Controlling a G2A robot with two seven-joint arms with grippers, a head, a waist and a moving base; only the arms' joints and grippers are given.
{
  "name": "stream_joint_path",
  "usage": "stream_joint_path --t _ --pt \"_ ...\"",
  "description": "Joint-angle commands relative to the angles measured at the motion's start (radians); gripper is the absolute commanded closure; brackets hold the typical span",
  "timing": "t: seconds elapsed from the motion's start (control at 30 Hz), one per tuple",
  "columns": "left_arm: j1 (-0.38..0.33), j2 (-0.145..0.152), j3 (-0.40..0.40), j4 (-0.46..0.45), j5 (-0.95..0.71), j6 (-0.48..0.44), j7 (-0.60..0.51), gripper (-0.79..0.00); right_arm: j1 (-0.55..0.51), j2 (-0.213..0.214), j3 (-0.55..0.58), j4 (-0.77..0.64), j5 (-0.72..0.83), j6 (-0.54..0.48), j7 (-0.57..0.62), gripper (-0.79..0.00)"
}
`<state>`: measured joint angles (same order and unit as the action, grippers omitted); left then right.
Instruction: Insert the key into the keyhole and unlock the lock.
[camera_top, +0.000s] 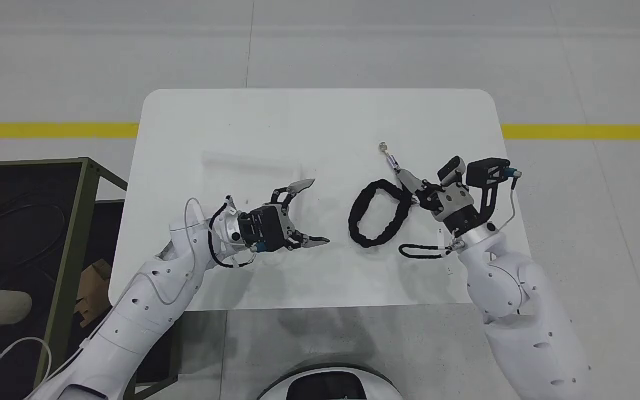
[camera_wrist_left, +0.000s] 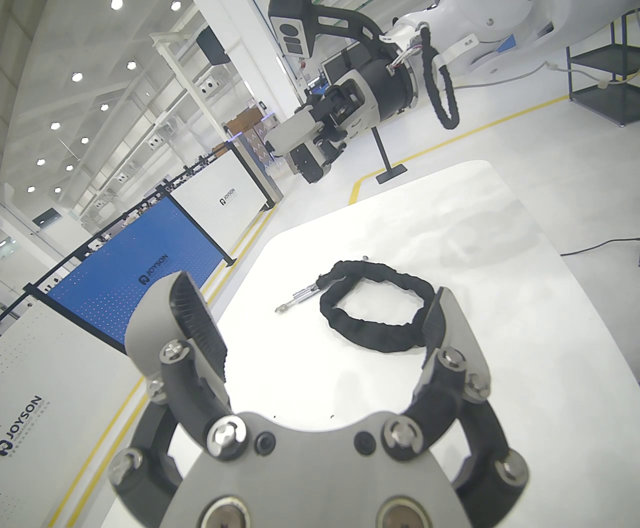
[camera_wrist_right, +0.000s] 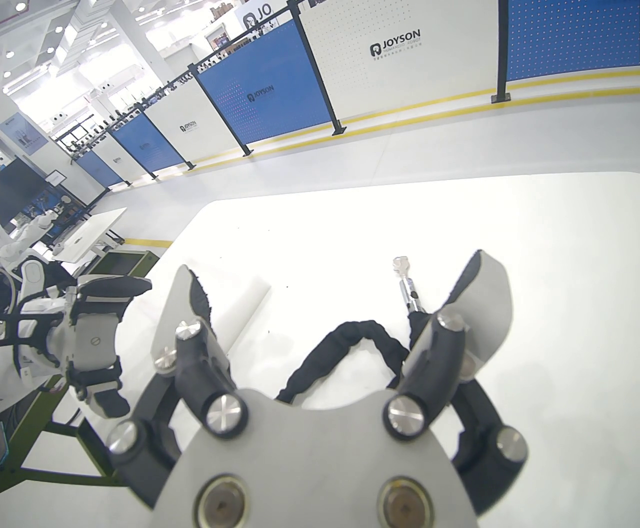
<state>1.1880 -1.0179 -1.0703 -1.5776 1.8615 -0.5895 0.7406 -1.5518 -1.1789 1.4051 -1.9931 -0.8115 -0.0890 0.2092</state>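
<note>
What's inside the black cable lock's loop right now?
Only bare table inside the cable lock loop; its metal end lies outside. In the left wrist view, a finger of the left hand covers the loop's right end.

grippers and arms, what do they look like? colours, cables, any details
Both the left arm and right arm have smooth white shells, with a black corrugated cable looped at each wrist. The left gripper and right gripper match: curved silver fingers with black pads, black linkages, silver screws and a grey metal base plate.

Left claw (camera_wrist_left: 309, 290) spread wide, black cable lock (camera_wrist_left: 372, 274) beyond, key (camera_wrist_left: 292, 301) seemingly attached
</note>
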Motion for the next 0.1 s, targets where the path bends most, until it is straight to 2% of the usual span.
stream_joint_path --t 0.0,0.07 --pt "0.000 0.000 0.000 0.000 0.000 0.000 0.000 -0.784 0.000 0.000 0.000 0.000 0.000 0.000 0.000 -0.784" --pt "0.000 0.000 0.000 0.000 0.000 0.000 0.000 -0.784 0.000 0.000 0.000 0.000 0.000 0.000 0.000 -0.784"
